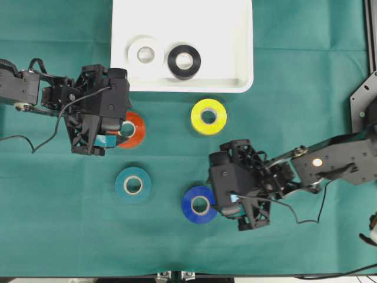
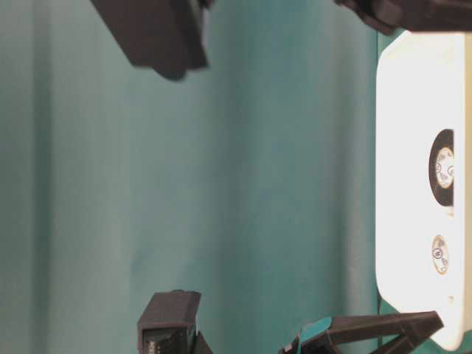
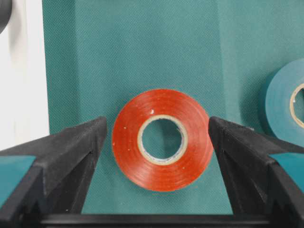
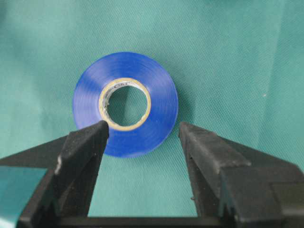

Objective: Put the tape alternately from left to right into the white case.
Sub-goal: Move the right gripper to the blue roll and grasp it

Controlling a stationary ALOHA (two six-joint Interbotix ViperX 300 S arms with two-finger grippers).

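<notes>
Beside red roll point(image 3: 161, 140), teal roll point(image 3: 284, 108)

6 tape rolls point(image 1: 208, 116); 1 white case point(image 1: 235, 47); 2 grippers point(image 1: 121, 134).

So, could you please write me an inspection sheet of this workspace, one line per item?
Surface: green cloth, lightly creased.
Job's things: white roll and black roll lie in the case; red roll, yellow roll, teal roll and blue roll lie flat on the cloth.
Clutter: nothing seen.
Grippers: left gripper open, fingers either side of the red roll, not touching; right gripper partly open, closing over the blue roll's near edge.
Cables: black cable loops off the left arm, another off the right.
Surroundings: metal frame at the right edge.
</notes>
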